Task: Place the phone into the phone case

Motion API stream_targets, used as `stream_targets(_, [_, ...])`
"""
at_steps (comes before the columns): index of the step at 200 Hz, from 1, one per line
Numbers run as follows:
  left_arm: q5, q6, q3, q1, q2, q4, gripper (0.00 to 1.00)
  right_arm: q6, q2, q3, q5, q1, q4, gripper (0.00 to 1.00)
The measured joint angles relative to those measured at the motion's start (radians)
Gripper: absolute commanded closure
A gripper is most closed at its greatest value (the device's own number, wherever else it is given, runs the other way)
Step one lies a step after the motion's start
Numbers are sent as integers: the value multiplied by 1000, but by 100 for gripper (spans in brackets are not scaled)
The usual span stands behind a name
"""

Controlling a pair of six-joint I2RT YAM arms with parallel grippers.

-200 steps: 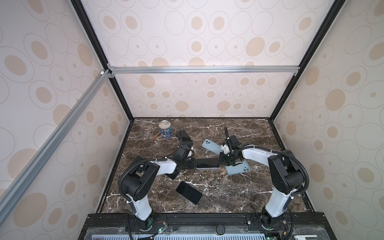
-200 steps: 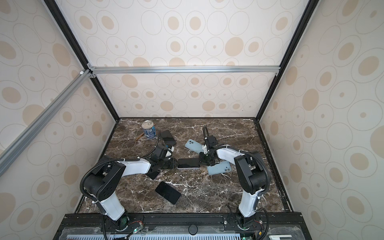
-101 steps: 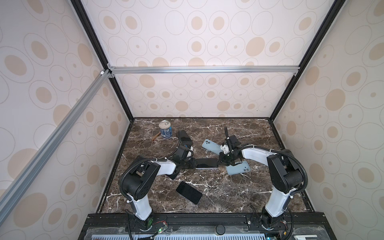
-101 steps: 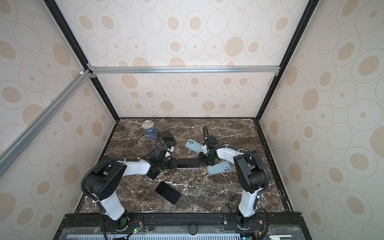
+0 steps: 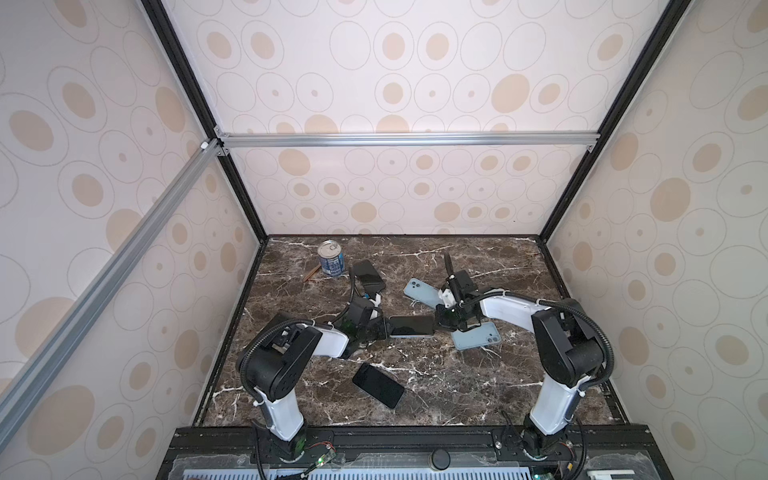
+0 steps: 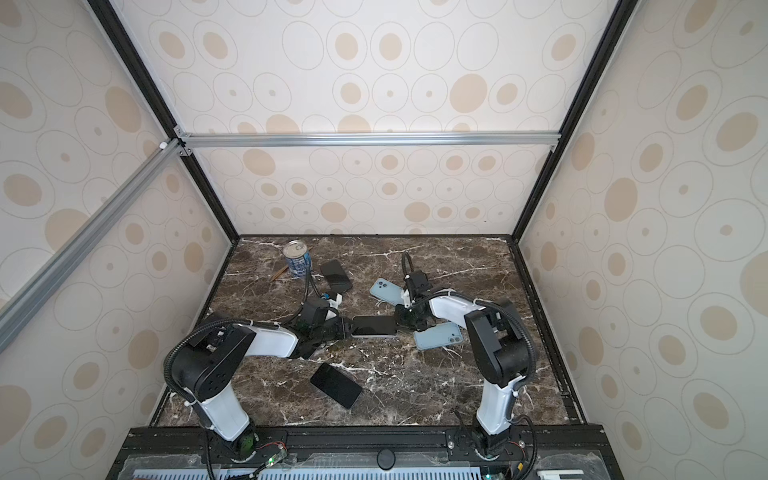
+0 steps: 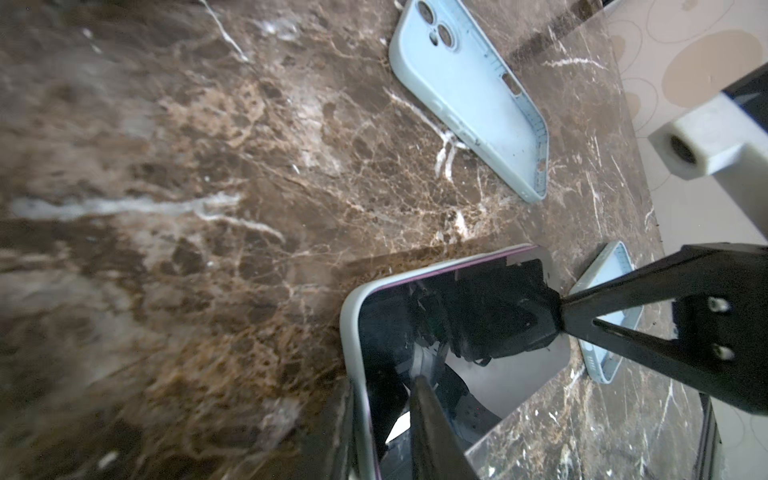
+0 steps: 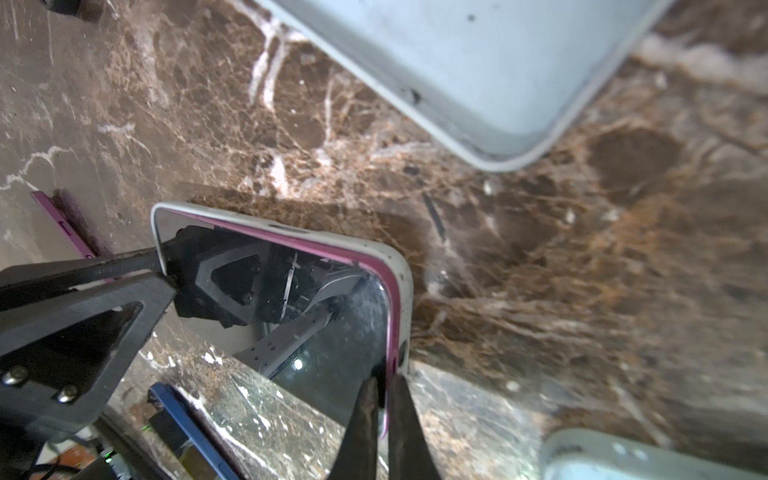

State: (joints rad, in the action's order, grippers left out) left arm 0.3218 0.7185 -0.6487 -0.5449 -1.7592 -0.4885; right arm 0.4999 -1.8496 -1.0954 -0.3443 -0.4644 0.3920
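Here, the left arm (image 5: 328, 343) rises from its base at the near left, folds at a raised elbow and lays its white forearm low over the surface (image 5: 498, 386), reaching right and slightly far toward the middle. The right arm (image 5: 511, 307) mirrors it from the near right, its forearm running left and its wrist dipped to the same spot.

Between them lies the phone (image 5: 411, 326), screen up and lengthwise left to right in both top views. It sits in a pale phone case (image 7: 350, 332) whose lip frames the phone's pink rim; whether it is pressed fully home I cannot tell.

The left jaws are clamped on the phone's left end: in the left wrist view one of the fingers (image 7: 432, 432) lies on the glass and its partner sits outside the case wall. The right jaws are drawn tight together on the right end, with the pink rim caught between the fingertips (image 8: 361, 428) in the right wrist view.

A far light-blue case (image 5: 422, 292) and a near light-blue case (image 5: 476, 336) flank the right wrist. A near black phone (image 5: 378, 385) lies toward the front, and a far black phone (image 5: 368, 276) lies beside a can (image 5: 330, 258).
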Motion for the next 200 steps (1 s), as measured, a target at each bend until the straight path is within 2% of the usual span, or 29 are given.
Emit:
stream_targets(86, [-33,13,56,0,2,-84,75,1,-23,-40,208,-89,-1,92])
stream_targets(123, [-45,19,76,0,7,-107,76,5,-68,-61,313,-107,-113,92])
stream_targets(146, [-12,26,74,-10,1,-120,75,6,-168,-69,232,-143,-337,91])
stream_targets(157, [2,26,74,-20,-1,-117,75,8,-175,-64,199,-175,-375,91])
stream_targets(174, [13,27,74,-27,1,-113,75,6,-162,-51,167,-208,-371,91])
stream_targets(200, [12,27,74,-29,16,-89,75,-5,-111,-67,159,-217,-236,91])
